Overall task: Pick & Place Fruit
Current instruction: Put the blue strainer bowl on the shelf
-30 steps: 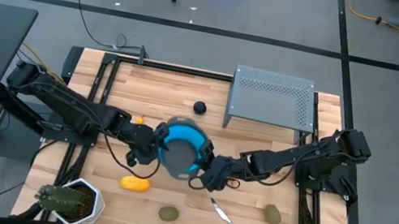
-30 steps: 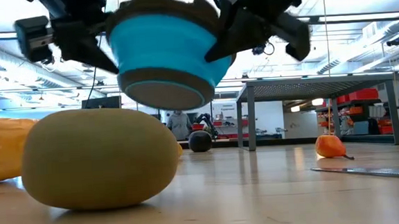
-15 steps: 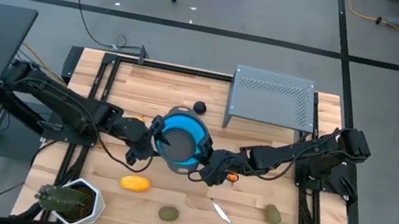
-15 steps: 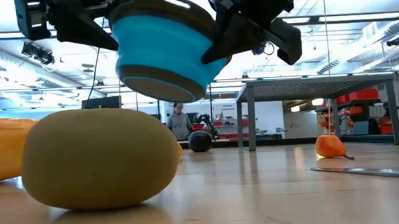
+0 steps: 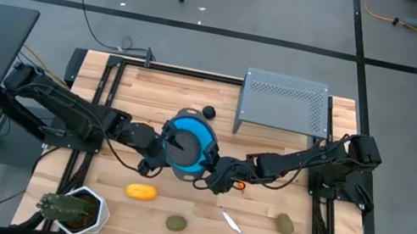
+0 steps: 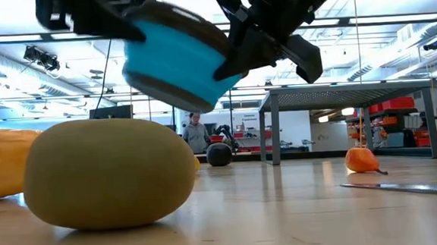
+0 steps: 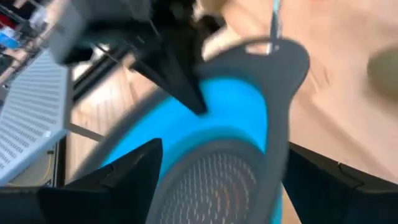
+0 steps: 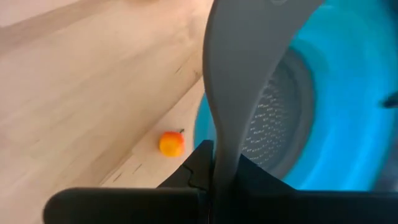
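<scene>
- Blue strainer bowl hangs tilted above mid-table, clamped at its grey rim by both grippers: left gripper on one side, right gripper on the other.
- Yellow oblong fruit, two olive-brown pieces and black ball lie on the wooden table, apart from the bowl.
- Small orange fruit sits just beside the bowl.

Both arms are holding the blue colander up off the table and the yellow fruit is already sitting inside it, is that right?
Not quite. Both end effectors, left and right, do hold the blue colander up off the table, as the low view shows. But the yellow fruit is not inside it: the high view shows it lying on the table, apart from the colander, near the potted plant.
</scene>
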Controlling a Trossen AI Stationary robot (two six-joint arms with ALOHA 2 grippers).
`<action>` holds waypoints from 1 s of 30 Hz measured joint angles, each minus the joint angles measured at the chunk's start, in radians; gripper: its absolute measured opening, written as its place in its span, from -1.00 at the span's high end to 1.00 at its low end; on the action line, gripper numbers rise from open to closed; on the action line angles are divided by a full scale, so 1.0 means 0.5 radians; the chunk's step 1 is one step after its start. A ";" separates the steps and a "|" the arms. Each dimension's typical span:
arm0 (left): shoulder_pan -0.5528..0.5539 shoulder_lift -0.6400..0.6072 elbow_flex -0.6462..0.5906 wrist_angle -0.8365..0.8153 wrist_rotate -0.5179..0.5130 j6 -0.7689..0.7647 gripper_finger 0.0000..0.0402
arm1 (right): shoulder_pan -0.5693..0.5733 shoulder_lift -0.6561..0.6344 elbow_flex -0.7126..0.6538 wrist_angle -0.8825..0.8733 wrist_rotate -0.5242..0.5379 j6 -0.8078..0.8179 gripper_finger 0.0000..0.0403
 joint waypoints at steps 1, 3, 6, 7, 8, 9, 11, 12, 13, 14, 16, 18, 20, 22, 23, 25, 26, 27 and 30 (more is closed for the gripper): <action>0.001 -0.009 0.000 0.039 0.019 -0.035 -0.56 | -0.002 0.000 0.000 0.000 -0.002 -0.002 0.89; 0.008 -0.029 0.000 0.080 0.063 -0.102 -0.56 | -0.014 0.000 0.000 -0.015 -0.011 -0.002 0.89; 0.028 -0.039 0.000 0.139 0.111 -0.203 -0.56 | -0.037 0.000 -0.001 -0.024 -0.019 0.001 0.89; 0.034 -0.051 0.000 0.131 0.112 -0.226 -0.56 | -0.044 0.000 -0.001 -0.023 -0.018 0.001 0.89; 0.039 -0.059 0.000 0.134 0.113 -0.245 -0.56 | -0.052 0.000 -0.001 -0.023 -0.020 0.001 0.89; 0.047 -0.060 0.000 0.146 0.116 -0.267 -0.56 | -0.060 0.000 -0.001 -0.024 -0.018 -0.002 0.89; 0.058 -0.058 0.000 0.126 0.109 -0.284 -0.56 | -0.077 0.000 -0.001 -0.030 -0.015 -0.004 0.89; 0.058 -0.068 0.000 0.116 0.081 -0.291 -0.56 | -0.084 -0.001 -0.001 -0.033 0.008 -0.005 0.89; 0.058 -0.093 -0.001 0.098 0.049 -0.291 -0.56 | -0.089 -0.011 -0.002 -0.036 0.054 -0.022 0.89; 0.058 -0.121 -0.001 0.097 0.003 -0.279 -0.56 | -0.094 -0.026 -0.004 -0.036 0.106 -0.042 0.89; 0.057 -0.203 0.000 0.094 -0.105 -0.226 -0.56 | -0.117 -0.063 -0.004 -0.013 0.161 -0.078 0.89; 0.058 -0.296 0.000 0.170 -0.168 -0.182 -0.55 | -0.155 -0.085 -0.004 0.020 0.159 -0.073 0.89; 0.070 -0.421 0.000 0.220 -0.207 -0.153 -0.54 | -0.194 -0.086 -0.004 0.037 0.157 -0.074 0.89; 0.083 -0.540 0.003 0.279 -0.222 -0.152 -0.54 | -0.229 -0.086 -0.003 0.038 0.158 -0.111 0.89; 0.092 -0.596 0.003 0.278 -0.235 -0.167 -0.54 | -0.244 -0.086 0.006 0.031 0.173 -0.126 0.89; 0.112 -0.691 0.003 0.264 -0.276 -0.227 -0.54 | -0.271 -0.086 0.028 0.036 0.208 -0.140 0.89; 0.119 -0.733 0.003 0.251 -0.302 -0.268 -0.54 | -0.285 -0.086 0.042 0.035 0.226 -0.159 0.89; 0.125 -0.771 0.003 0.226 -0.322 -0.311 -0.54 | -0.292 -0.086 0.060 0.029 0.256 -0.179 0.89; 0.137 -0.826 0.003 0.103 -0.337 -0.411 -0.54 | -0.314 -0.106 0.155 -0.070 0.342 -0.236 0.89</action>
